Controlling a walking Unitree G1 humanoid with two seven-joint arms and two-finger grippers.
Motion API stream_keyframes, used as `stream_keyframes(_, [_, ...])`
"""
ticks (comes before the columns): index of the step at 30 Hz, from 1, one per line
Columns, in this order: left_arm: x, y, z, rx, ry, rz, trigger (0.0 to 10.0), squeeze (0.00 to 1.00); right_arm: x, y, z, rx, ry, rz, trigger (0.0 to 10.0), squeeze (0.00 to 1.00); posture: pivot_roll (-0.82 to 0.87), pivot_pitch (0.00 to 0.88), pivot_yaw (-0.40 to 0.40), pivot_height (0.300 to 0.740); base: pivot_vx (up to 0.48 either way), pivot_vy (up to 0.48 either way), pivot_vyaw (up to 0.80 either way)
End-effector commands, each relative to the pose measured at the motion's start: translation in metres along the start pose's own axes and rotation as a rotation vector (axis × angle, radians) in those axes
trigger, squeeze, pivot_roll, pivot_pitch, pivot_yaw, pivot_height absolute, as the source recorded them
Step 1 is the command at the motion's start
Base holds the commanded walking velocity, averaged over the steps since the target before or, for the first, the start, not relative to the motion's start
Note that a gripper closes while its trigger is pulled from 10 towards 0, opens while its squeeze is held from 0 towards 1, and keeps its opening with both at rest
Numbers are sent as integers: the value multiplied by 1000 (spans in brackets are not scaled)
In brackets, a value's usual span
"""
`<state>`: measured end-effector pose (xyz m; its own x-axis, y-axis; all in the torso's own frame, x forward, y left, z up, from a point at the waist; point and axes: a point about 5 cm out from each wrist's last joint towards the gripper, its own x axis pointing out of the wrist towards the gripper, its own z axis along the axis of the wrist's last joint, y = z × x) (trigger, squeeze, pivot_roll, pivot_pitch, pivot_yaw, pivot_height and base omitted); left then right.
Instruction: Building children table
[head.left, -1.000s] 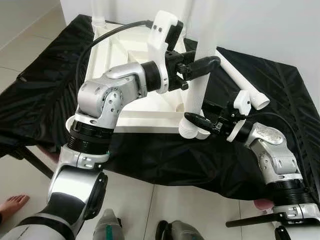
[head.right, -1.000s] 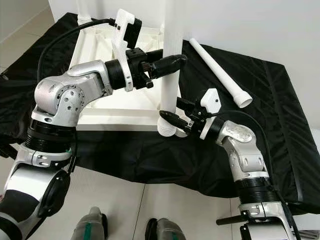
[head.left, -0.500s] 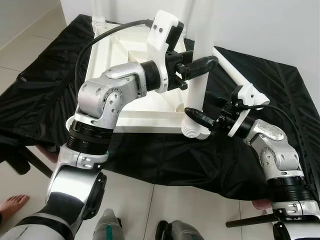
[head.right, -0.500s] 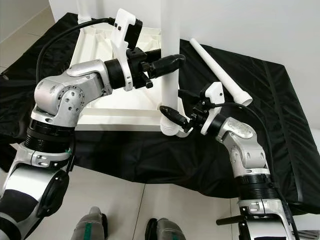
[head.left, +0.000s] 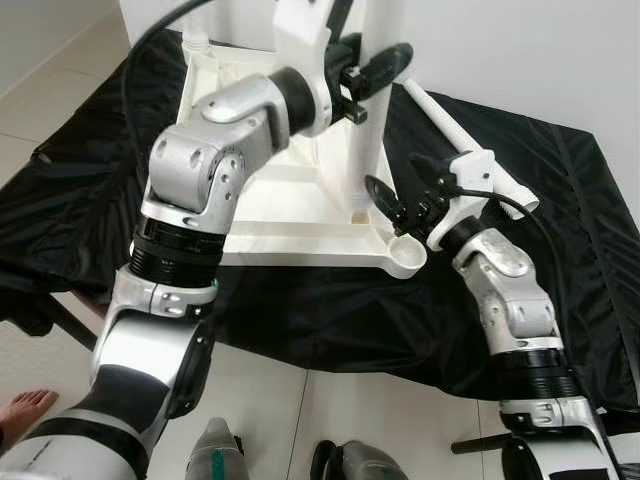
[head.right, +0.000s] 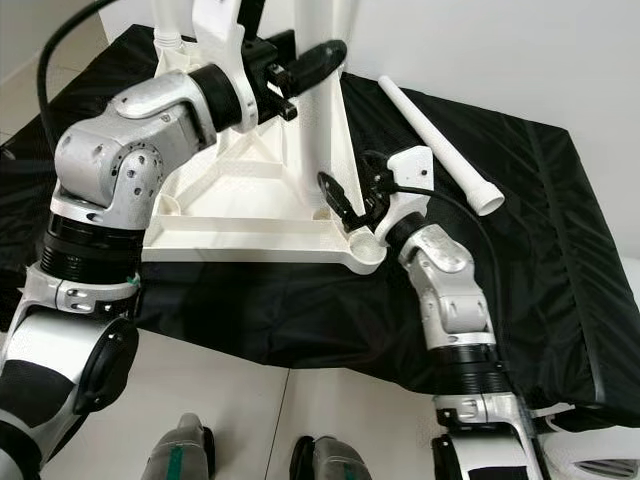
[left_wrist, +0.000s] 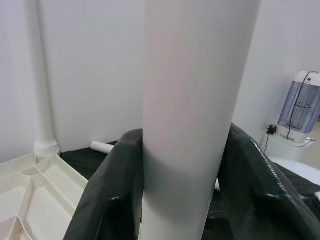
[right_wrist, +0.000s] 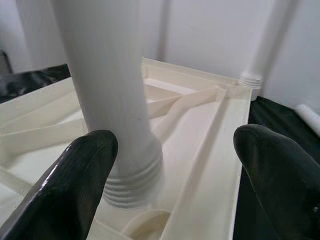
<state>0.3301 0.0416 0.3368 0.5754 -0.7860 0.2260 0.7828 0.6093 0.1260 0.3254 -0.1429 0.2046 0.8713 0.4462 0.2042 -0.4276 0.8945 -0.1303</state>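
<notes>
I could read no text, label, brand, number or sign anywhere before me.
</notes>
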Motion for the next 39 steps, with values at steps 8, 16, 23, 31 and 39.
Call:
stream_keyframes(8, [12,-3,12,97,-46,100,10000,0,17,46,8,-4,-82,-128,10000,0,76,63,-131,740,0,0,0])
stream_keyframes(16, [18,1,8,169,-27,184,10000,0,23,55,15,56,-110,-110,10000,0,82,68,-137,740,0,0,0])
stream_keyframes(23, [22,-2,10,202,-35,192,10000,0,31,53,23,16,-156,-214,10000,0,80,67,-133,740,0,0,0])
stream_keyframes(31, [26,-10,14,238,-48,183,10000,0,42,57,25,36,-160,-268,10000,0,93,66,-132,740,0,0,0])
stream_keyframes(39, [27,-15,20,250,-75,173,10000,0,48,60,20,80,-154,-304,10000,0,100,61,-132,740,0,0,0])
